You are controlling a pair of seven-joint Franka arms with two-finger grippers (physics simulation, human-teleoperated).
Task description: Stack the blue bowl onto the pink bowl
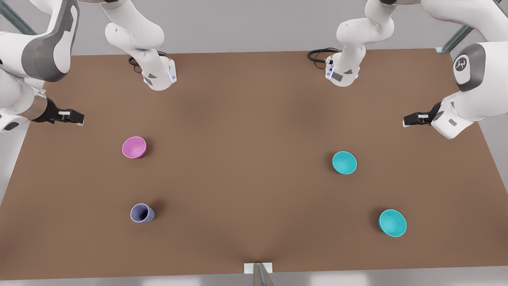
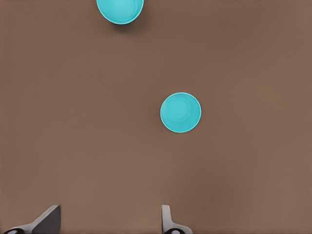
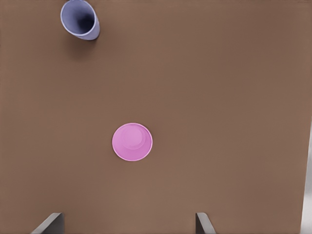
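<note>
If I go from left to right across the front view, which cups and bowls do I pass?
Pink plastic bowl → lavender plastic cup → smaller teal plastic bowl → wider teal plastic bowl.

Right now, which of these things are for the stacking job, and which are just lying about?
For the job:
blue bowl
pink bowl
left claw, open, waiting at the front view's right
right claw, open, waiting at the front view's left

Just lying about:
other teal bowl, nearer the table's front edge
lavender cup
</note>
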